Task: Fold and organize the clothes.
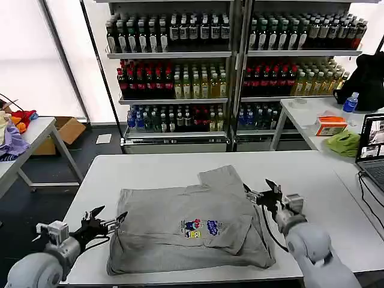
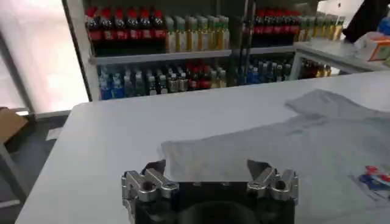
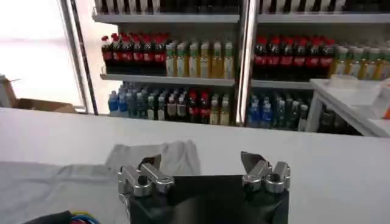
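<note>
A light grey T-shirt (image 1: 180,216) with a small multicoloured chest print (image 1: 201,228) lies spread on the white table (image 1: 150,168), one sleeve pointing toward the back and its near side folded in over the body. My left gripper (image 1: 110,214) hovers open at the shirt's left edge, where the left wrist view has the grey T-shirt (image 2: 286,137) just beyond the open left gripper (image 2: 206,165). My right gripper (image 1: 258,186) stands open at the shirt's right edge beside the sleeve (image 3: 155,152), nothing between the right gripper's (image 3: 200,159) fingers.
Shelves of bottles (image 1: 198,66) stand behind the table. A side table (image 1: 312,120) at the right holds a lime-green cloth (image 1: 343,143), an orange box (image 1: 330,125) and a laptop (image 1: 372,150). A cloth heap (image 1: 12,135) lies on a table at the left.
</note>
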{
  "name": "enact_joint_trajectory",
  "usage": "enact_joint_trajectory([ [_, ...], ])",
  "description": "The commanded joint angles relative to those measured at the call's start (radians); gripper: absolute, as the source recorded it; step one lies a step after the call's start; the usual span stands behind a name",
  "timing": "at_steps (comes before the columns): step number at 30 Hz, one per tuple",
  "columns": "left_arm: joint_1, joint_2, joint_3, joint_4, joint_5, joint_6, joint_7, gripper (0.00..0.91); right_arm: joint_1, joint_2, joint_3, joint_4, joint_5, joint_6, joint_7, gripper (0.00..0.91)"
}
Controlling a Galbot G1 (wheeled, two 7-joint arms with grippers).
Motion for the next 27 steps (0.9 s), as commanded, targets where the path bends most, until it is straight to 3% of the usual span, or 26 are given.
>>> enact_joint_trajectory([
  [1,-0.4,0.046,0.216,0.408,-0.009,-0.012,0.063,0.907,0.341,0.062,-0.122,-0.407,-0.03,-0.021,-0.11,0.907],
  [9,-0.448,0.009,0.255,0.493,0.021,-0.025,0.069,0.907,0.41,0.116,-0.167,-0.545,-0.036,-0.022,-0.103,0.907],
  [14,-0.43,-0.004,0.252,0.491,0.03,-0.024,0.075,0.907,0.377,0.108,-0.189,-0.53,-0.008,-0.022,-0.111,0.907],
  [15,-0.421,-0.005,0.251,0.49,0.03,-0.024,0.078,0.796,0.369,0.108,-0.192,-0.527,-0.011,-0.022,-0.115,0.907],
  [17,-0.405,-0.005,0.249,0.487,0.038,-0.024,0.09,0.725,0.359,0.11,-0.204,-0.525,-0.019,-0.022,-0.116,0.887],
  [19,-0.397,-0.01,0.248,0.491,0.045,-0.026,0.095,0.665,0.35,0.122,-0.205,-0.525,-0.022,-0.022,-0.112,0.413],
  [20,-0.394,-0.013,0.247,0.492,0.044,-0.026,0.094,0.453,0.348,0.125,-0.207,-0.524,-0.022,-0.023,-0.104,0.0],
  [21,-0.386,-0.015,0.247,0.488,0.044,-0.024,0.094,0.322,0.344,0.125,-0.207,-0.521,-0.02,-0.023,-0.105,0.0],
  [22,-0.381,-0.014,0.247,0.478,0.045,-0.022,0.097,0.04,0.335,0.121,-0.213,-0.501,-0.011,-0.023,-0.109,0.0],
  [27,-0.351,-0.011,0.253,0.465,0.052,-0.015,0.129,0.02,0.31,0.114,-0.22,-0.468,0.007,-0.023,-0.099,0.0],
])
